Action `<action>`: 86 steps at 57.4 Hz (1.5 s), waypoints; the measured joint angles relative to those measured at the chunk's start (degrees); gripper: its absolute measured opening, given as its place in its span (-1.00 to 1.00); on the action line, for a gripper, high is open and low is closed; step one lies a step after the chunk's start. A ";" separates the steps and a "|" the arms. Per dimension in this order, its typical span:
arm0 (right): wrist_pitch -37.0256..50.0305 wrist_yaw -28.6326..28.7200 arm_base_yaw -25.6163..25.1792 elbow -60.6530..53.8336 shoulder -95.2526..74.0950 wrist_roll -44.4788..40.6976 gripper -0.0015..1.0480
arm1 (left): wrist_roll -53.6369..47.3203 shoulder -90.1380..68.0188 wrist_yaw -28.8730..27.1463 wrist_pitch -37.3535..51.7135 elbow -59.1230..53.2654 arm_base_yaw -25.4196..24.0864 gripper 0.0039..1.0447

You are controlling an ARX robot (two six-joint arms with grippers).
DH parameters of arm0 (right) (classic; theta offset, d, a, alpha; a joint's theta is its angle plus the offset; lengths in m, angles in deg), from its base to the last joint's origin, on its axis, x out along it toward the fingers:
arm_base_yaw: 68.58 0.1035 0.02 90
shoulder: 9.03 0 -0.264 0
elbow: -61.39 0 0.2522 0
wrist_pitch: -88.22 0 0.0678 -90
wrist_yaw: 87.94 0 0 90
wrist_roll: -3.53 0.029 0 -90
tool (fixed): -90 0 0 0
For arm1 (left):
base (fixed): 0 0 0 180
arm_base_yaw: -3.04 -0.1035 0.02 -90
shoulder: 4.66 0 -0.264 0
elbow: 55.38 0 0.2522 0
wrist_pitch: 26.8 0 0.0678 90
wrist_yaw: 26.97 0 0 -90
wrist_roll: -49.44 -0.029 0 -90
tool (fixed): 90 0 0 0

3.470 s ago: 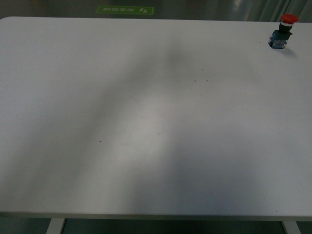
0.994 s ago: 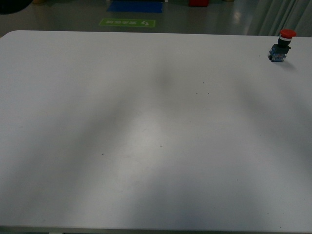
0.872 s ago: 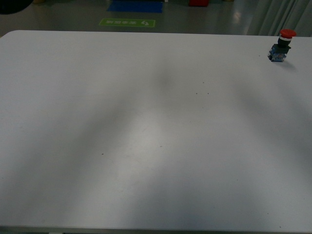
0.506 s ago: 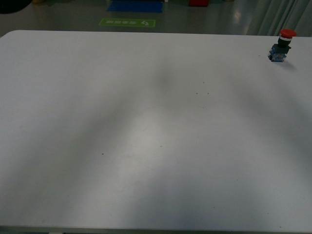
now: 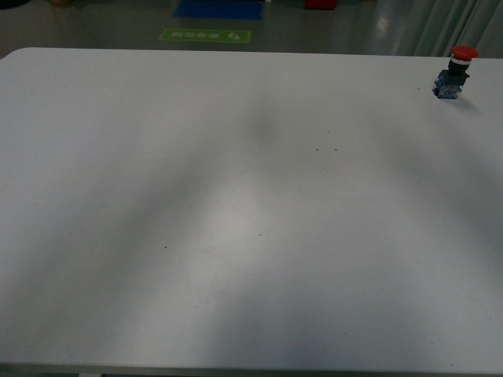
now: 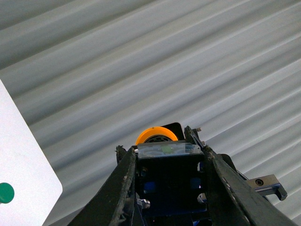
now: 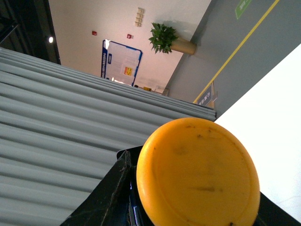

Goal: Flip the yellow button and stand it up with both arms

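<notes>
The yellow button (image 6: 167, 176) is held up in the air between both arms and does not show in the front view. In the left wrist view my left gripper (image 6: 168, 188) is shut on its black-and-blue block body, the orange cap (image 6: 155, 135) pointing away. In the right wrist view my right gripper (image 7: 188, 207) is shut on the same button, whose round yellow cap (image 7: 197, 174) fills the lower picture. Neither gripper shows in the front view.
The white table (image 5: 236, 204) fills the front view. A red-capped switch (image 5: 456, 72) stands upright at its far right corner. Behind the held button, grey slatted blinds (image 6: 141, 70) show; a white table corner (image 7: 277, 117) lies below.
Since 3.5 s ago the front view has tilted a little, so the table sits lower in frame. A dark shape at the top left corner has nearly left the picture.
</notes>
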 joint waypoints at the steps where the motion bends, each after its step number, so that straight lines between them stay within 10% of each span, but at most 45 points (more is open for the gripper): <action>1: 0.02 0.04 0.00 0.07 -0.07 0.00 -0.22 | -0.02 0.00 -0.02 0.00 0.00 0.00 -0.31; 20: 1.33 0.17 -1.11 0.70 -0.72 0.22 -0.22 | -0.83 0.00 0.74 -0.02 0.00 -0.02 0.91; 43: 1.70 0.35 -2.12 0.81 -1.55 0.22 -0.22 | -1.03 0.04 0.04 -0.17 0.00 0.04 0.87; 52: 2.01 0.37 -2.32 0.79 -1.66 0.15 -0.22 | -34.62 12.48 -45.29 -30.45 -8.68 1.88 0.42; 59: 2.01 -0.04 -3.10 0.77 -1.64 0.04 -0.23 | -64.04 21.70 -63.12 -32.92 -19.91 -1.03 0.04; 75: 2.54 0.74 -3.78 -1.53 -1.05 -0.07 -0.23 | -84.41 34.84 -58.07 -27.85 -40.19 -8.68 -0.93; 86: 3.32 1.62 -6.05 -3.65 -0.07 -0.63 -0.23 | -85.70 42.62 -54.64 -27.12 -48.59 -12.72 -0.93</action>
